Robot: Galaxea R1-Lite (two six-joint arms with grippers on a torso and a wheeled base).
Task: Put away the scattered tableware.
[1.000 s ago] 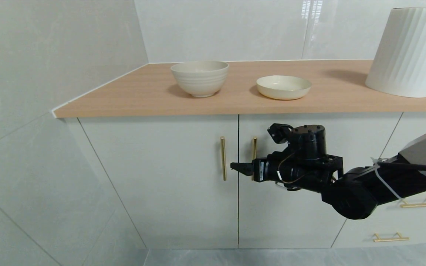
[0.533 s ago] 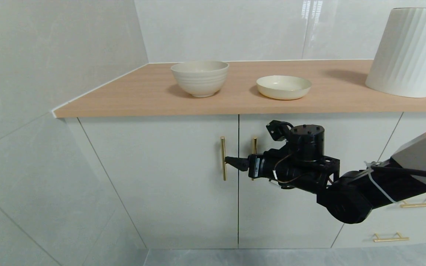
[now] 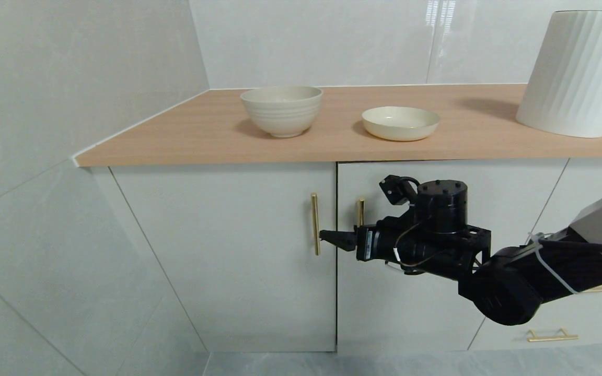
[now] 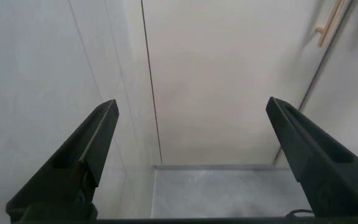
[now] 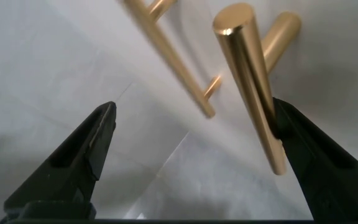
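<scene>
Pale tiled kitchen corner, cream cupboards under a wooden bench, and the job right now looks like getting the right door [image 3: 411, 313] open so the tableware has somewhere to go. If I were doing it, I'd keep the right claw [image 3: 327, 237] hooked behind the right door handle [image 5: 247, 81] and pull on an arc that follows the hinge. A straight tug would probably let the bar slide off the finger. The claw is spread wide and isn't gripping anything. The handle sits inside the gap, pressed up against one finger as far as I can tell, and the other finger hangs free. Just left of that handle is the left door handle [image 3: 315, 223], with the claw tips poking between the two. The right door seems a hair ajar, since there's a dark slit along its top edge. Up and to the left of the handle, the bowl [image 3: 281, 110] is on the bench [image 3: 175, 141]. The shallow dish [image 3: 400, 123] is almost straight above the handle, and neither has been picked up yet. Far to the right of the handle there's a tall white ribbed container [image 3: 578, 73]. The left claw [image 4: 191, 102] is wide open too, with nothing in it, hanging low and facing the cupboard front down near the floor.
</scene>
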